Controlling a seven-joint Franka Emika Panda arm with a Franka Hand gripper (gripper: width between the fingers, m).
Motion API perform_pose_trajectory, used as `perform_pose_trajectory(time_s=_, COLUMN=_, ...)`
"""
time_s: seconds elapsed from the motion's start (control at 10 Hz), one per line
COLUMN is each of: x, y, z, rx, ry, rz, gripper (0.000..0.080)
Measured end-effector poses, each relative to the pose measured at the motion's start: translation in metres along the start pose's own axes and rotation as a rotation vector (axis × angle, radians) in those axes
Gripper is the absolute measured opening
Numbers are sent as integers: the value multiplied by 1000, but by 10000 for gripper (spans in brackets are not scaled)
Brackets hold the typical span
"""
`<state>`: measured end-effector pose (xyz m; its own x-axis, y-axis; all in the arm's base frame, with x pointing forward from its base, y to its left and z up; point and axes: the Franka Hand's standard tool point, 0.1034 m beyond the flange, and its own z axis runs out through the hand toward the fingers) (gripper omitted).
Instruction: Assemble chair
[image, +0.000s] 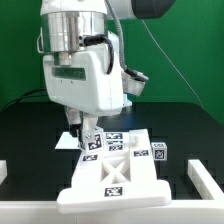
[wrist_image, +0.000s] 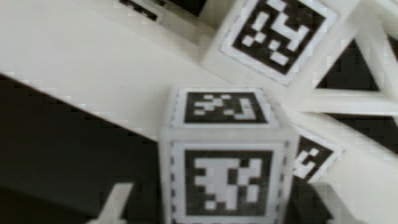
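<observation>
On the black table, tagged white chair parts (image: 115, 180) lie; pincer (image: 88, 137) holds one.

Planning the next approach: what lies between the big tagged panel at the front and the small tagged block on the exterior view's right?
In the exterior view, the small block sits right at the front panel's edge; nothing lies between them.

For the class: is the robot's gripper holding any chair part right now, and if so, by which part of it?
Yes: the gripper is holding a small tagged white chair part, its jaws closed on the part's sides.
</observation>
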<state>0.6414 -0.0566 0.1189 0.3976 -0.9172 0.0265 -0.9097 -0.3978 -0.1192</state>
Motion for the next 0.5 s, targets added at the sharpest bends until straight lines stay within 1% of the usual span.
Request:
perform_pose_trajectory(time_s=0.2, x=-2, y=0, z=1, rx=-2, ry=-1, rz=-54, gripper=290)
perform_pose_trajectory(time_s=0.3, x=-11, y=-3, z=3, rx=-11, ry=-9, rz=-95, gripper=493)
perform_pose_trajectory(time_s=0.4, x=-19, y=-5, z=3, rx=-24, ry=-15, rz=-233, gripper=493)
perform_pose_trajectory(time_s=0.5, x=-24, y=-10, z=1, rx=-32, ry=-17, rz=-386, gripper=620)
